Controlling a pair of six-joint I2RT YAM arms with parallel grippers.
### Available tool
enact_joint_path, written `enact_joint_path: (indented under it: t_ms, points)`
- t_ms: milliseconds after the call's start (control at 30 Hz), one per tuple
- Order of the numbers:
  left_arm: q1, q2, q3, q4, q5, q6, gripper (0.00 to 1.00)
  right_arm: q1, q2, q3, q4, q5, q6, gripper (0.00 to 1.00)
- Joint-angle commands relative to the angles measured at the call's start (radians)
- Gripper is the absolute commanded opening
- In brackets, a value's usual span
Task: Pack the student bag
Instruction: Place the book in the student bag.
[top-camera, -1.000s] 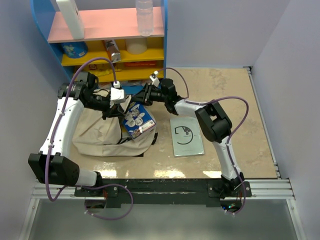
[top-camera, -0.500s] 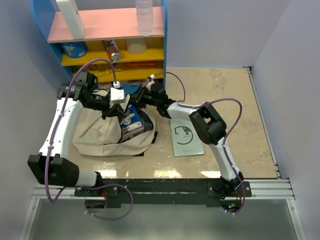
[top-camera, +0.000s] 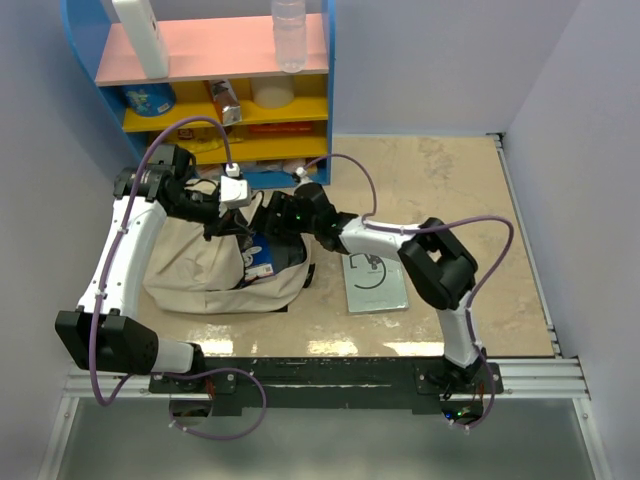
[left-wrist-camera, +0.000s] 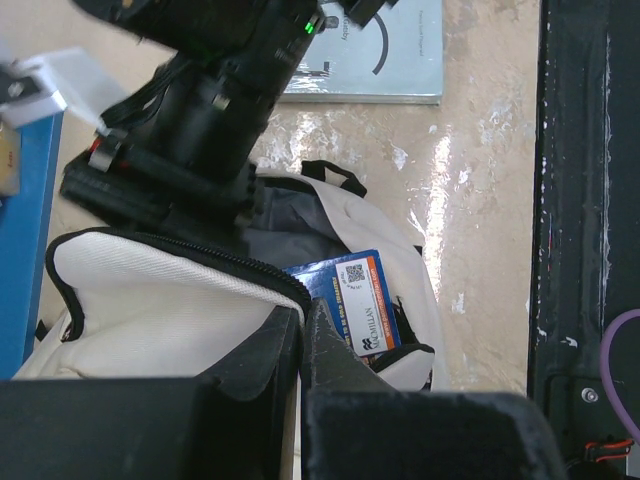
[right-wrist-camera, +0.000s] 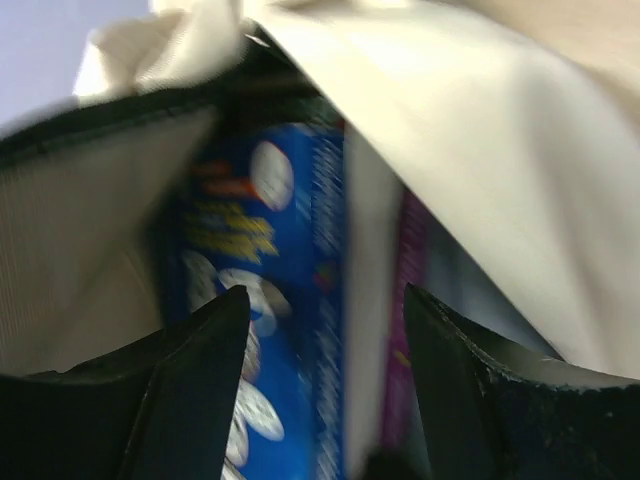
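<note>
Top external: the bench (top-camera: 450, 190) has the blue shelf unit (top-camera: 200, 120) at its 11 o'clock. The student bag (top-camera: 195, 265) lies just in front of that, at 9 o'clock of centre, mouth facing 3 o'clock. A grey booklet (top-camera: 378, 288) lies flat at the bag's 3 o'clock, near but apart, and is probably next in. A blue box (top-camera: 262, 255) sits inside the mouth, partly showing.

Left wrist: your left fingers (left-wrist-camera: 330, 350) are clenched on the bag's zippered rim, lifting it so the mouth gapes.

Right wrist: your right fingers (right-wrist-camera: 190, 380) stand spread inside the mouth, grasping nothing. The box looks delivered.

Judgement: hold the rim up while the right arm backs out toward 3 o'clock.
</note>
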Motion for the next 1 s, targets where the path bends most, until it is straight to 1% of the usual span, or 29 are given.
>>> enact_joint_path:
  t_ms: [0,133,233,267,333,367,400,467,500,567,700,800,900,967]
  points:
    - [-0.012,-0.031,0.019,0.010,0.085,0.015,0.00,-0.037,-0.179,-0.115,-0.043,0.033,-0.089,0.67]
    - [-0.011,-0.020,0.019,0.010,0.088,0.015,0.00,-0.038,-0.236,-0.180,-0.098,0.019,-0.143,0.65]
    - [-0.011,-0.014,0.022,0.010,0.093,0.017,0.00,-0.037,-0.262,-0.220,-0.064,0.008,-0.163,0.55]
    - [-0.011,-0.014,0.022,0.010,0.093,0.017,0.00,-0.038,-0.264,-0.218,-0.069,0.007,-0.171,0.46]
    - [-0.011,-0.009,0.025,0.010,0.093,0.014,0.00,-0.034,-0.256,-0.217,-0.092,0.010,-0.192,0.34]
    - [-0.011,-0.009,0.027,0.010,0.093,0.012,0.00,-0.030,-0.255,-0.214,-0.104,0.032,-0.201,0.19]
    - [-0.011,-0.011,0.030,0.010,0.093,0.011,0.00,-0.026,-0.253,-0.211,-0.138,0.049,-0.211,0.13]
    - [-0.011,-0.014,0.027,0.010,0.092,0.012,0.00,-0.003,-0.247,-0.191,-0.185,0.086,-0.255,0.04]
    - [-0.011,-0.014,0.027,0.010,0.090,0.012,0.00,0.009,-0.244,-0.180,-0.234,0.130,-0.270,0.02]
    - [-0.011,-0.012,0.027,0.010,0.092,0.014,0.00,0.045,-0.233,-0.151,-0.279,0.163,-0.301,0.00]
    - [-0.011,-0.009,0.033,0.010,0.098,0.012,0.00,0.094,-0.227,-0.148,-0.281,0.158,-0.307,0.00]
    - [-0.011,-0.006,0.036,0.010,0.101,0.012,0.00,0.160,-0.221,-0.120,-0.287,0.158,-0.326,0.00]
    - [-0.011,-0.006,0.037,0.010,0.104,0.011,0.00,0.193,-0.198,-0.057,-0.333,0.163,-0.329,0.00]
    - [-0.011,-0.005,0.037,0.010,0.104,0.011,0.00,0.213,-0.172,-0.020,-0.334,0.152,-0.321,0.00]
